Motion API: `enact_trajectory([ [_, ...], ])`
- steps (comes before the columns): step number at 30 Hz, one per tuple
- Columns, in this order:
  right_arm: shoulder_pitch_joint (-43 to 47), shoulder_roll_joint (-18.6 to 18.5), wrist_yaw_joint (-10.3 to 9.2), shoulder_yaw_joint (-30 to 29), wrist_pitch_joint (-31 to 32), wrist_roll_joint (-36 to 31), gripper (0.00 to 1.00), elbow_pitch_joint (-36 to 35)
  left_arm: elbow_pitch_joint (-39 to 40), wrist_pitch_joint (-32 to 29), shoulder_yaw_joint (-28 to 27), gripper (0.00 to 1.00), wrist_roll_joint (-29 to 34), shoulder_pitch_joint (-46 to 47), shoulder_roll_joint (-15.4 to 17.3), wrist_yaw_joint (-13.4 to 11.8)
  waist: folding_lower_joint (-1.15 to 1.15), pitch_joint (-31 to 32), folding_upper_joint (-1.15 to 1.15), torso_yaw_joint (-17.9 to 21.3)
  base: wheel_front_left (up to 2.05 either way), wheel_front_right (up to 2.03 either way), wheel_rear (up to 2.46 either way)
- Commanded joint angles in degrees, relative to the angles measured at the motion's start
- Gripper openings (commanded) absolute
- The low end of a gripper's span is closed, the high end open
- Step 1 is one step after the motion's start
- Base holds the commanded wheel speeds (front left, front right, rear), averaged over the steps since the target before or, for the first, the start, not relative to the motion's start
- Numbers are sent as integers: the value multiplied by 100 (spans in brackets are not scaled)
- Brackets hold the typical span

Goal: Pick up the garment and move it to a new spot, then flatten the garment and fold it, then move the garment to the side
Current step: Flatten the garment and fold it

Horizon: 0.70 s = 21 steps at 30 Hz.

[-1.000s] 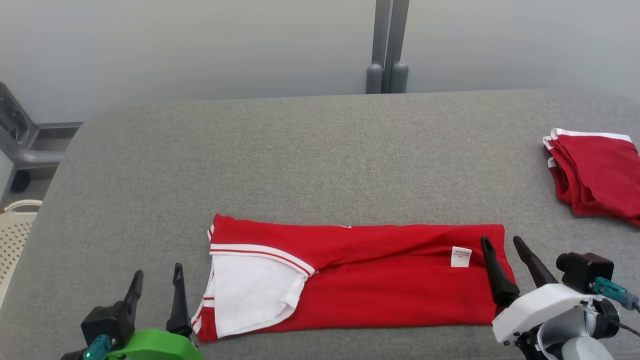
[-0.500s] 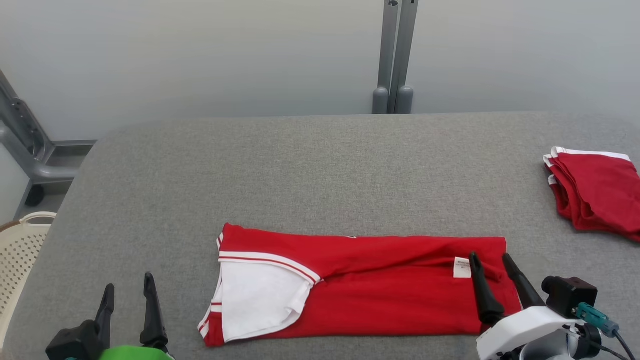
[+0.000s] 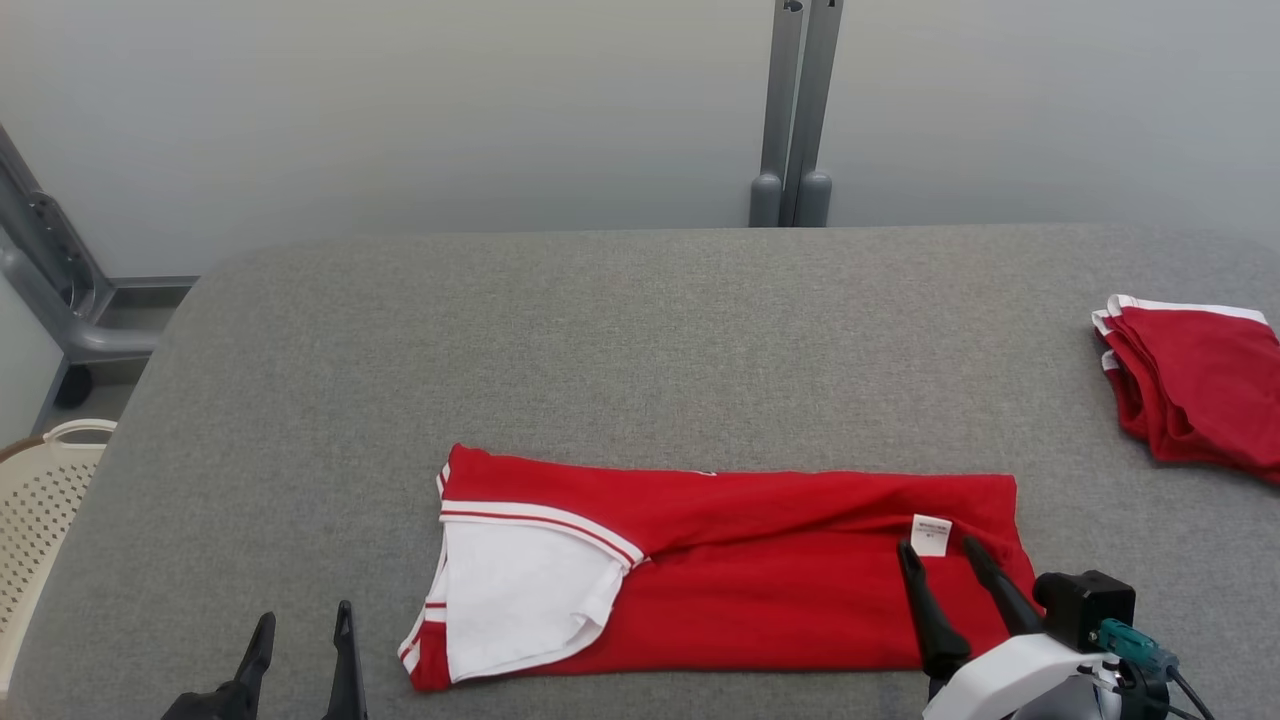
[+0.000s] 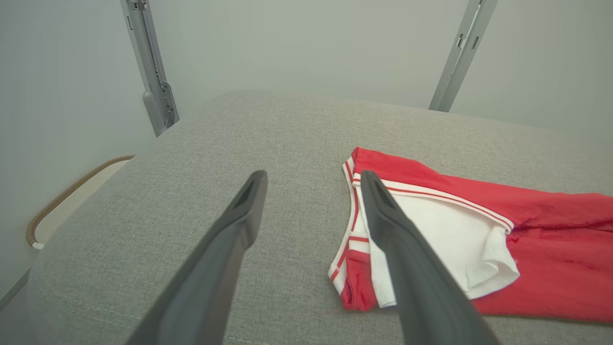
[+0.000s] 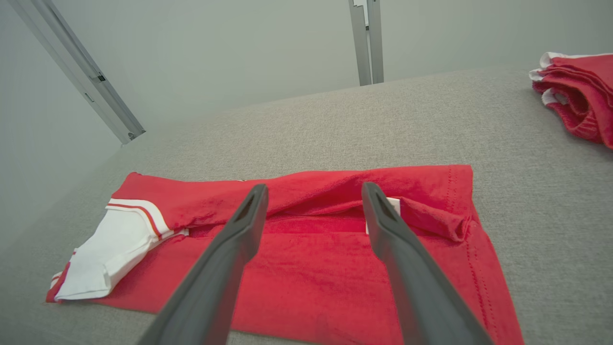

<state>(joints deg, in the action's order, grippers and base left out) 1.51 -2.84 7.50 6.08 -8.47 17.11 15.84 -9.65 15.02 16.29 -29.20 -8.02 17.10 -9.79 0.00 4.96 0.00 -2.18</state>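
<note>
The garment (image 3: 760, 590) is a red shirt with a white, red-striped sleeve, folded into a long strip lying flat near the table's front edge. My right gripper (image 3: 938, 548) stands open over its right end, beside the white label (image 3: 930, 535). The right wrist view shows that gripper (image 5: 314, 188) pointing along the red cloth (image 5: 311, 268), holding nothing. My left gripper (image 3: 305, 615) is open on bare table just left of the white sleeve. Its wrist view has the gripper (image 4: 312, 176) beside the garment's sleeve end (image 4: 431, 230).
A stack of folded red garments (image 3: 1195, 385) lies at the table's right edge. A cream basket (image 3: 40, 500) stands off the left side, below the grey table (image 3: 600, 330). Grey metal posts (image 3: 795, 110) rise behind the table against the pale wall.
The head camera tilted up early on. Since then my right gripper has drawn back and leftward over the garment's right end, and my left gripper has drawn back too. The garment lies unmoved.
</note>
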Motion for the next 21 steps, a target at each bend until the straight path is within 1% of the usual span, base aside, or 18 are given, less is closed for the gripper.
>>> enact_trajectory([
  [1, -19, -14, -3, -4, -32, 38, 100, 7, 0, 14, 0, 100, 22, -46, 1, -3, 0, -6, 0, 0, 0, 0, 0],
  [8, -101, -13, -3, -42, -2, 44, 100, -28, 48, 15, 19, 100, 71, 87, 9, -39, 0, -44, 0, 31, 0, 0, 0],
  [12, -176, -13, -3, -223, 143, 74, 100, -48, 42, 2, 56, 100, 55, 118, 9, -19, 0, -84, 0, 60, 0, 0, 0],
  [16, -261, -17, -3, -670, 507, 39, 100, -4, 19, -1, 96, 100, 18, 163, -26, 13, 0, -135, 0, 76, 0, 0, 0],
  [21, -542, -12, -2, -1241, 1025, -235, 100, -33, 53, -25, 132, 100, 23, 204, -27, 7, 0, -237, 0, 82, 0, 0, 0],
])
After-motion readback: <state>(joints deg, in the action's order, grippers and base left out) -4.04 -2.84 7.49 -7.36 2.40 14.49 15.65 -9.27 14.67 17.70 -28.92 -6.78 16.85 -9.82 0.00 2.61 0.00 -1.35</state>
